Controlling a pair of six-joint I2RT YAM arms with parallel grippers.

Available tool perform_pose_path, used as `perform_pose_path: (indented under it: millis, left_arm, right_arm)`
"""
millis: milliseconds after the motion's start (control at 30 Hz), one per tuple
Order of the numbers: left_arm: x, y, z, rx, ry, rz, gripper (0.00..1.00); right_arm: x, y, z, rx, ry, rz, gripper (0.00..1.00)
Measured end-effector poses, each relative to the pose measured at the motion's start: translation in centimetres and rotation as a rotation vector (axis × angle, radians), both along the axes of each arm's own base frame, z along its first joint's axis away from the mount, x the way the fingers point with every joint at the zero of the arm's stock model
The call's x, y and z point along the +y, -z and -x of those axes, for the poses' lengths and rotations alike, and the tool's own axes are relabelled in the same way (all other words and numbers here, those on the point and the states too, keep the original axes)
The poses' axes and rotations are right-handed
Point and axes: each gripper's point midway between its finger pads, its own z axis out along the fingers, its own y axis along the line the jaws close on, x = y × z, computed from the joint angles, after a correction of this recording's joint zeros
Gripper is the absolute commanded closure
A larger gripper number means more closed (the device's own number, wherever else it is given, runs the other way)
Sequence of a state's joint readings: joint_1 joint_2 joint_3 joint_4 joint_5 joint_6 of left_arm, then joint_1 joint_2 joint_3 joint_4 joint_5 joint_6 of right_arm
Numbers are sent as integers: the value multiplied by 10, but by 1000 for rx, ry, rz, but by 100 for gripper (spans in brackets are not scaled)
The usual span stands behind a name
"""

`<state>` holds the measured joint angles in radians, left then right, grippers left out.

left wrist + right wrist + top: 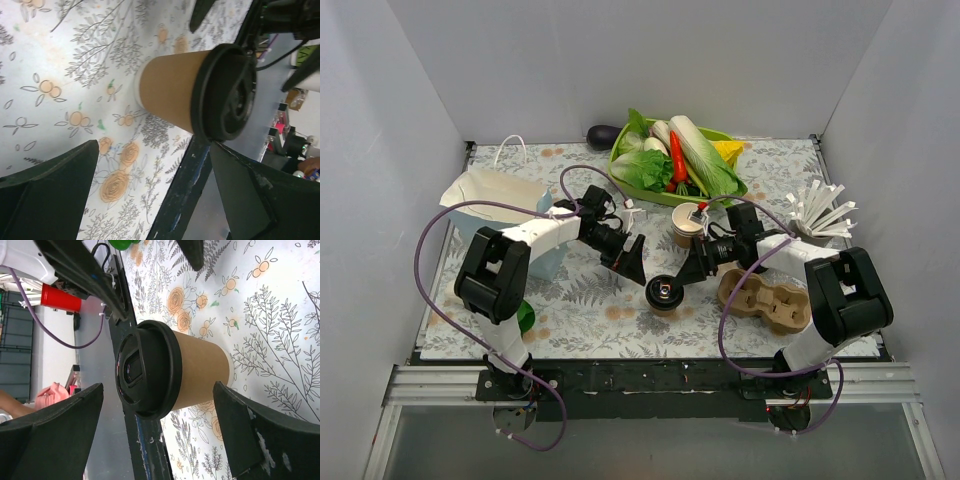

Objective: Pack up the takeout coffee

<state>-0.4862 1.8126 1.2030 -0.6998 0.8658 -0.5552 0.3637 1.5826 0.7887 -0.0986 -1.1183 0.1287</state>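
Evidently the takeout coffee [665,292] is standing unheld between two spread grippers

Seen from the top camera, the lidded cup is sitting upright on the leaf-printed table cover [580,310], lower centre of the frame. The left gripper [635,258] is hanging just up-left of it and the right gripper [692,268] just up-right. Both are gaping wide and carrying nothing. A pulp cup carrier [765,300] is lying just right of the cup, probably so the coffee can be seated in it. The pale blue bag [500,205] is standing open at the left, likely waiting for the load. An unlidded cup [685,225] is standing apart, above centre.

Through the left wrist camera, the cup is filling the upper middle, with its lid toward the right. The two dark fingers are sitting in the lower corners, well apart and touching nothing.

Through the right wrist camera, the cup is lying across the centre, lid toward the left. Both fingers are again occupying the lower corners, short of the cup. That wide spread seems chosen to straddle the cup's body below the lid
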Motion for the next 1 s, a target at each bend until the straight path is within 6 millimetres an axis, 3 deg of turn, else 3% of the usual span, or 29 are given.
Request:
perform_pose_path:
  millis: [133,333,1000]
  left_arm:
    - [-5,-14,6,14,22,67,6]
    - [-8,-19,9,28,32,95,7]
    - [-12,-1,9,60,6,60,9]
  right_arm:
    - [-2,3,-1,3,12,17,10]
    - [-8,13,0,-4,24,73,19]
    - [-19,15,3,-23,45,108,28]
